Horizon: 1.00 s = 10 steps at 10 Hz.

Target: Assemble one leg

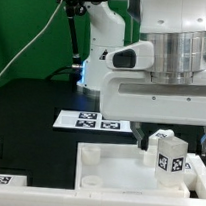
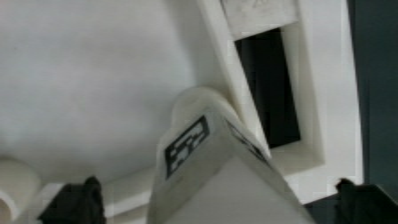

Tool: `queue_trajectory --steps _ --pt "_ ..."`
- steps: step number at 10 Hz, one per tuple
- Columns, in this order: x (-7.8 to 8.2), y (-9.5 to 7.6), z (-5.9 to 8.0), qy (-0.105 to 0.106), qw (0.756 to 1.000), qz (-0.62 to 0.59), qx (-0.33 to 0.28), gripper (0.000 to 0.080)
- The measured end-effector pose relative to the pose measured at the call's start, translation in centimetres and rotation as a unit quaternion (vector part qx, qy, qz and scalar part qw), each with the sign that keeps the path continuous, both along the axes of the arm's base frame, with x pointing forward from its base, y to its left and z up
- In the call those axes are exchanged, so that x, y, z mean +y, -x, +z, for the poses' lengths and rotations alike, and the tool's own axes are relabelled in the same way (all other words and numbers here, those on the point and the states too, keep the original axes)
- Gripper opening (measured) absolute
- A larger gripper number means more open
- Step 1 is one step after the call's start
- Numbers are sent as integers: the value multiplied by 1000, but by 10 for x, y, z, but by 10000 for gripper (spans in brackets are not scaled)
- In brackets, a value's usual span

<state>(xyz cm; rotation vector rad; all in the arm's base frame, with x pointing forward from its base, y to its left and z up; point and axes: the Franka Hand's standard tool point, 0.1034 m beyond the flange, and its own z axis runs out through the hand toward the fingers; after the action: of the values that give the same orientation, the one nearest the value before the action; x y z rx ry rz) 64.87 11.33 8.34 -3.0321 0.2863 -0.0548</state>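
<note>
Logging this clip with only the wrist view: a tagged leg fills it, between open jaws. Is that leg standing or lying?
Observer: The leg stands upright on the white panel, toward the exterior view's right.
Operator: What lies beyond the panel?
Observer: The marker board, flat on the black table behind it.
Operator: Any other loose parts?
Observer: One tagged white part at the exterior view's lower left; which part, I cannot tell.

You see the leg (image 2: 210,165) blurred and cropped by the picture's edge, only the tips of the fingers (image 2: 79,203) flanking it. Behind the leg, the arm (image 1: 176,47) hides part of the marker board (image 1: 85,119).
</note>
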Motion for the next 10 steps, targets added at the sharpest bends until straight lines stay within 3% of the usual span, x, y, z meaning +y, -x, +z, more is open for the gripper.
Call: queue_trajectory --steps 5,8,10 --pt "-2 -5 5 23 969 247 -21 649" --pt "-4 -5 5 29 955 296 -24 281" --pt "-4 -5 5 28 956 292 -23 282"
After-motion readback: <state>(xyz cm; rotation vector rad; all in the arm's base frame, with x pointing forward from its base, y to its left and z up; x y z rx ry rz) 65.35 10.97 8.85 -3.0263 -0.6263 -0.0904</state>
